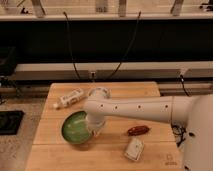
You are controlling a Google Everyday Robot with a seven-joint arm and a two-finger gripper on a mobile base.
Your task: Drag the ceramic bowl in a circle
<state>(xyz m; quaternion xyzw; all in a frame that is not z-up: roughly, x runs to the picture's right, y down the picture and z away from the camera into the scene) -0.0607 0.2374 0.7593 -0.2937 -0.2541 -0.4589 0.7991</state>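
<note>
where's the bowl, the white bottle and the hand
bowl (73, 129): camera view, on its green inside, left of centre
bottle (70, 98): camera view, on the middle of its white body
hand (94, 128): camera view, on its tip at the bowl's right rim

My white tubular arm (140, 107) reaches out level from my rounded white body (201, 132), bends down at the wrist (96, 114), and my gripper (93, 131) points downward just beneath it.

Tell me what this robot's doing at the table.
The robot's arm reaches across the wooden table, its claw down at the rim of the green ceramic bowl, placed to drag it. A white bottle lies behind the bowl; a reddish item and a white packet sit beside it.
</note>
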